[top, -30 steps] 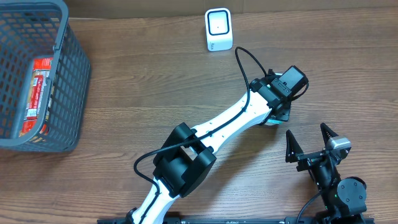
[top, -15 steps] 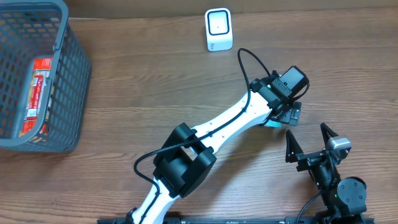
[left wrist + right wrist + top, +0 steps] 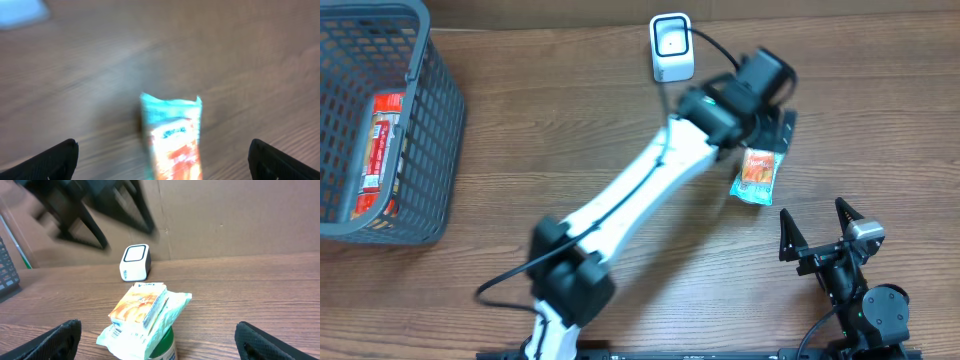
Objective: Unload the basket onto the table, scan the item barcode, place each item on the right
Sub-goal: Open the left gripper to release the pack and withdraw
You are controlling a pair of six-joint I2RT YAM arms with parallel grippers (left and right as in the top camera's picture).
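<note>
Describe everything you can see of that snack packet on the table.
The snack packet is a flat, crinkly plastic wrapper, pale teal at its sealed ends with an orange panel between. It lies loose on top of a small green can on the wooden table, nearer the robot than the white scanner. The open left gripper hangs over its far end, not holding it.

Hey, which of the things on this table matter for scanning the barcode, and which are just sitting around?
For the job: teal and orange snack packet; small white box-shaped barcode scanner.
Lying about: grey plastic mesh basket; red packet inside it.
</note>
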